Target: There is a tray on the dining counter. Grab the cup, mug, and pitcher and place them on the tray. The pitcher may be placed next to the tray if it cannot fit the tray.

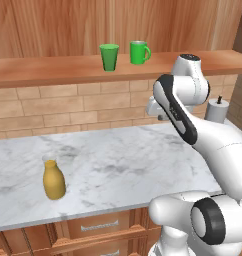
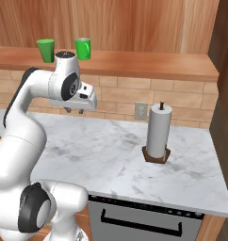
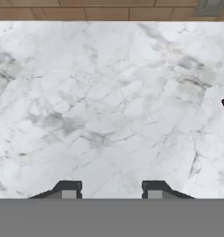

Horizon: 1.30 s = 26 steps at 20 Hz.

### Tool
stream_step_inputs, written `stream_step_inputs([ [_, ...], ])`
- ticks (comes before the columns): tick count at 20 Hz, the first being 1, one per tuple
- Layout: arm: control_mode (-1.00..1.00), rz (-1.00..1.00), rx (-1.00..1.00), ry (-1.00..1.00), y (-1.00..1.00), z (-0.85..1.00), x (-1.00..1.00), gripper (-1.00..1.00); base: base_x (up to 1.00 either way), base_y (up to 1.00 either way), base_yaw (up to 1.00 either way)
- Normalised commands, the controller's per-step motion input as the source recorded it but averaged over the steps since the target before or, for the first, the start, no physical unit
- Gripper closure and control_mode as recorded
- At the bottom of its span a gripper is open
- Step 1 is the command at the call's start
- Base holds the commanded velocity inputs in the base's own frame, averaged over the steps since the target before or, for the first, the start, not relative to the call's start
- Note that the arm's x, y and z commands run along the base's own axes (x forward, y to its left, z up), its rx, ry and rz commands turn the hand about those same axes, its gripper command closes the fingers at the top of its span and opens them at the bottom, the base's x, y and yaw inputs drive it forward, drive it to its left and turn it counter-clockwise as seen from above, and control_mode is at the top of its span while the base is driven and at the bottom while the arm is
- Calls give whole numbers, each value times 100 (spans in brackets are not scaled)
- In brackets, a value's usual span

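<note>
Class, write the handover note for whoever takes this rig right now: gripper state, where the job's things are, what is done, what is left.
Gripper: open, holding nothing, pointing down over bare marble counter.
Cup and mug: upright, side by side but apart, on the wooden shelf above the brick wall.
Pitcher: upright on the marble counter, near its front edge, left of the arm.
Paper towel roll stands to the right.
Done: nothing picked up yet.
Left: carry the cup, mug and pitcher to the tray on the dining counter.
</note>
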Motion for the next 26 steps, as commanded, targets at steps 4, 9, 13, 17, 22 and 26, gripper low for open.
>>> stream_step_inputs([
  [4, -100, 0, 1, 0, 2, 9, -2, -100, 0, 0, 0],
  [9, -100, -9, 5, 0, 17, 29, -14, -100, 0, 0, 0],
  [13, -100, -15, 9, 0, 23, 45, -20, -100, 0, 0, 0],
  [17, -100, -20, 10, 0, 30, 47, -17, -100, 0, 0, 0],
  [22, -100, -28, 14, 0, 20, 38, -11, -100, 0, 0, 0],
  [26, -100, -28, 22, 0, 4, 38, -12, -100, 0, 0, 0],
])
